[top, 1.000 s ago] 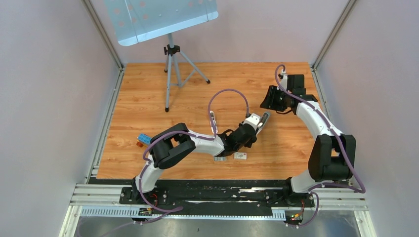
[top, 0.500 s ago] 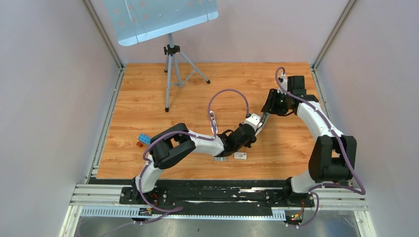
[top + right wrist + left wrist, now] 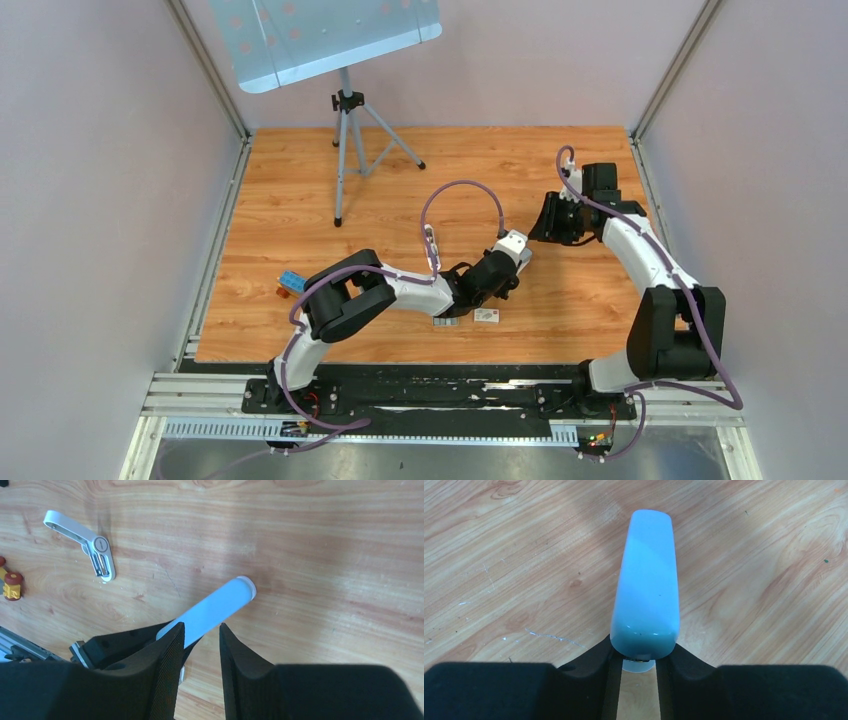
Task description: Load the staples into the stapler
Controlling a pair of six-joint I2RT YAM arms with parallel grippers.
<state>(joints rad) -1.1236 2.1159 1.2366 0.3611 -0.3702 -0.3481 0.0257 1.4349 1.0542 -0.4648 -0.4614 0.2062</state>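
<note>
My left gripper (image 3: 639, 655) is shut on the rear end of a light blue stapler (image 3: 646, 580), which sticks out forward over the wooden table. In the right wrist view the stapler (image 3: 215, 611) runs diagonally just below my right gripper (image 3: 200, 630), which is open and empty with its tips over the stapler's body. In the top view my right gripper (image 3: 550, 222) hangs right by the left gripper (image 3: 522, 250) and mostly hides the stapler. A small grey block of staples (image 3: 446, 322) lies near the table's front edge, under the left forearm.
A small white printed box (image 3: 487, 316) lies next to the staples. A blue block (image 3: 292, 281) and a small red and yellow piece (image 3: 10, 582) sit at the left. A white hinged part (image 3: 82, 539) shows on the wood. A tripod (image 3: 347, 150) stands at the back.
My right gripper has moved toward the near side and come over the stapler's tip. The left gripper has stayed put, holding the stapler.
</note>
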